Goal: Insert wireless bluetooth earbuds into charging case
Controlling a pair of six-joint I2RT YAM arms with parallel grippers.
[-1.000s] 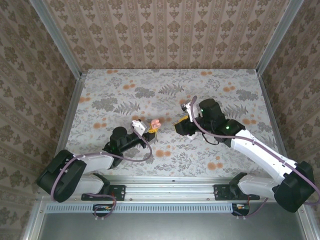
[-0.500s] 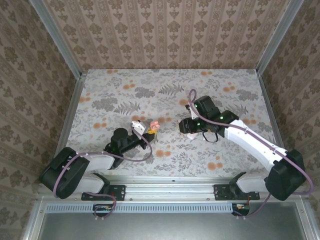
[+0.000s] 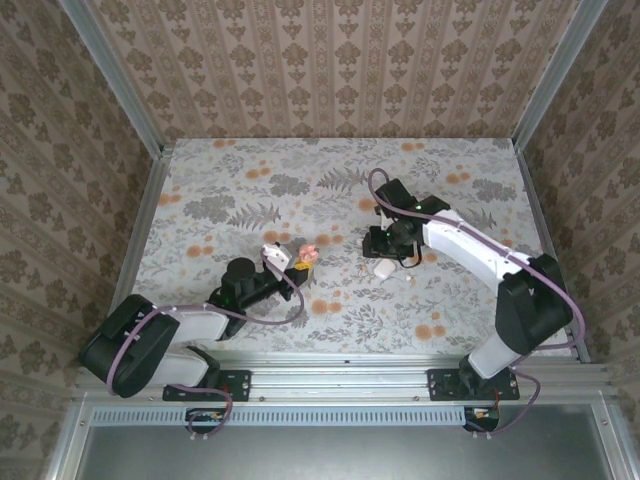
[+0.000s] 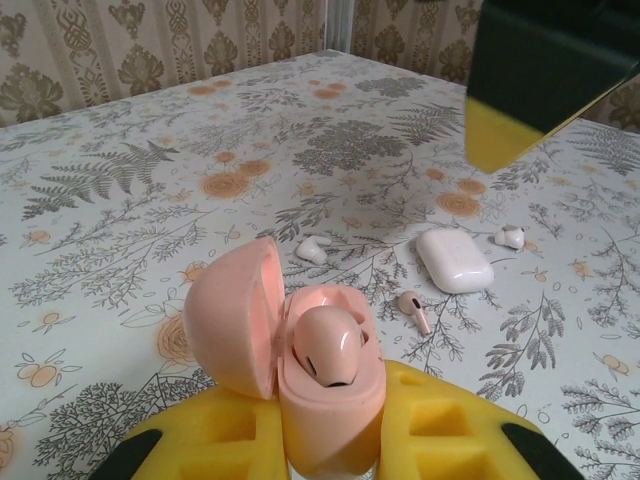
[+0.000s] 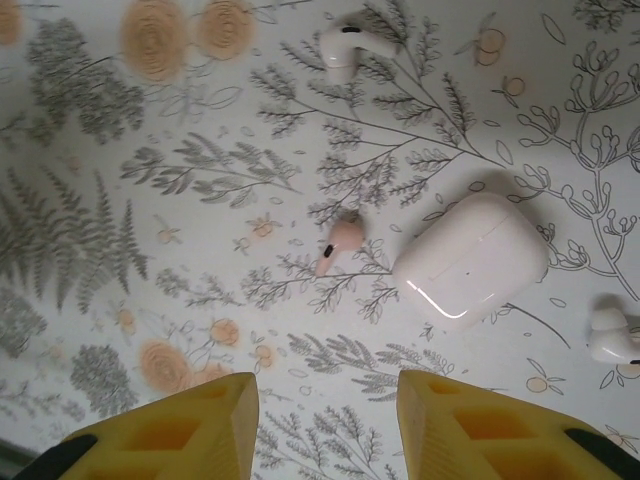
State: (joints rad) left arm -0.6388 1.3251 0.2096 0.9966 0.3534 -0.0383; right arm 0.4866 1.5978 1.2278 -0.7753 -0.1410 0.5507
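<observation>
The white charging case (image 5: 470, 258) lies shut on the floral table, also seen as the charging case (image 4: 455, 260) and the charging case (image 3: 384, 268). Two white earbuds lie loose near it: one earbud (image 5: 352, 40) farther off and the other earbud (image 5: 612, 335) at the frame's right edge. A small pink earbud (image 5: 340, 243) lies just left of the case. My right gripper (image 5: 325, 430) hovers open above the table, just short of the case, holding nothing. My left gripper (image 4: 330, 435) is shut on an open pink case (image 4: 325, 380) with one pink bud seated inside.
The patterned walls and metal frame posts close in the table on three sides. The right gripper's black and yellow finger (image 4: 520, 90) hangs in the top right of the left wrist view. The left gripper (image 3: 292, 266) hovers near the table's front middle.
The right arm has swung inward and its gripper now stands above the white case, which lies uncovered on the table. The left arm has stayed put.
</observation>
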